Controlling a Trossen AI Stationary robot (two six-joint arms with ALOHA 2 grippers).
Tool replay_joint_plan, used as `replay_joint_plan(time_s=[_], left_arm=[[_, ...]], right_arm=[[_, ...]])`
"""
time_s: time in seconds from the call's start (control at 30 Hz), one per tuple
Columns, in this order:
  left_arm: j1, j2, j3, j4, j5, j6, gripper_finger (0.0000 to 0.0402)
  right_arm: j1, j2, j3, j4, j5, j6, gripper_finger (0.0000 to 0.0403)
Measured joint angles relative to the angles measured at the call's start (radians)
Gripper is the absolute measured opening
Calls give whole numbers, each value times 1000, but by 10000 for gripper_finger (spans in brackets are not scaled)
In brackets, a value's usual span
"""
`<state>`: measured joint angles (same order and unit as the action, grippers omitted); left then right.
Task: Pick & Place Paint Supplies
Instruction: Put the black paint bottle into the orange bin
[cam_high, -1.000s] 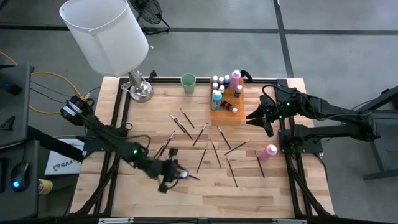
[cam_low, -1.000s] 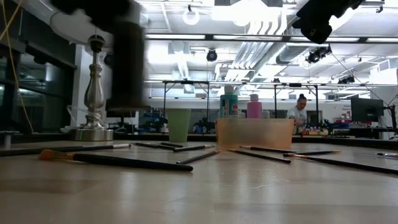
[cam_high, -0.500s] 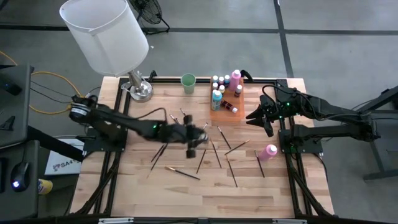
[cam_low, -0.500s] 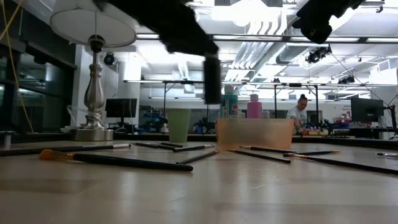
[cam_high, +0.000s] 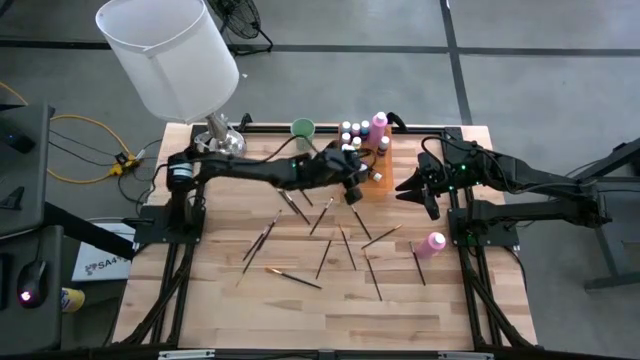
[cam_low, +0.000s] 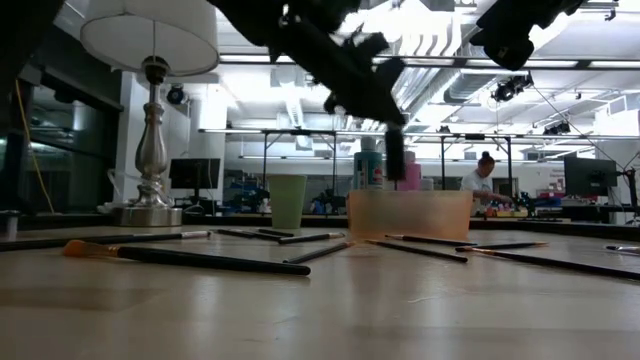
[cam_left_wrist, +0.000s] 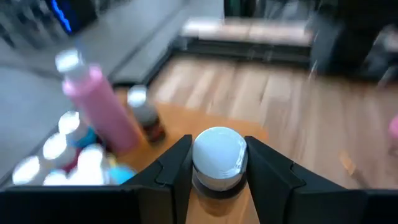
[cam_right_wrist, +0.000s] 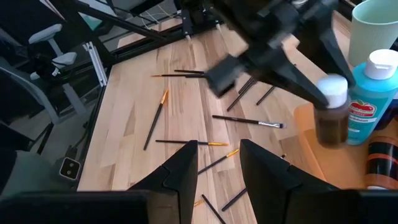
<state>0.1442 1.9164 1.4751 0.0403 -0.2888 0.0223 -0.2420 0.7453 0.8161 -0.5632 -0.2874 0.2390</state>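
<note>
Your left gripper (cam_left_wrist: 217, 180) is clamped on a small brown paint bottle (cam_right_wrist: 331, 116) with a pale cap, one finger on each side just below the cap, bottle upright, long axis vertical. In the high view it hangs over the near part of the orange tray (cam_high: 380, 186), at the back of the table (cam_high: 300, 310). The low view shows the bottle's base clear above the tray rim, so it's not down yet.

Key relation: the drop spot is straight below. The tall pink bottle (cam_left_wrist: 102, 109) and the cluster of pale-capped bottles (cam_high: 352, 132) sit just beyond and to one side, and the teal bottle (cam_right_wrist: 368, 102) stands just beside the held one. You'll likely need a straight descent with no sideways drift, or you clip a neighbour.

Your right gripper (cam_high: 428, 200) hovers at the right table edge, fingers parted, holding nothing. It's nearer the other standing pink bottle. Paintbrushes (cam_high: 325, 215) are scattered mid-table, mostly lying diagonal.
</note>
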Motion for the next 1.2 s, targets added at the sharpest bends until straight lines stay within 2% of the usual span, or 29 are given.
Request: replay_joint_plan(time_s=[0.27,0.43,0.67,1.2], left_arm=[[33,61,10,-81,42,-15,125],[41,59,-43,-27,-40,-151,125],[53,59,-158,91,-62,-286,125],[44,58,-174,89,-83,-290,125]], right_arm=[[0,0,0,0,0,0,113],[0,0,0,0,0,0,113],[0,0,0,0,0,0,113],[0,0,0,0,0,0,113]])
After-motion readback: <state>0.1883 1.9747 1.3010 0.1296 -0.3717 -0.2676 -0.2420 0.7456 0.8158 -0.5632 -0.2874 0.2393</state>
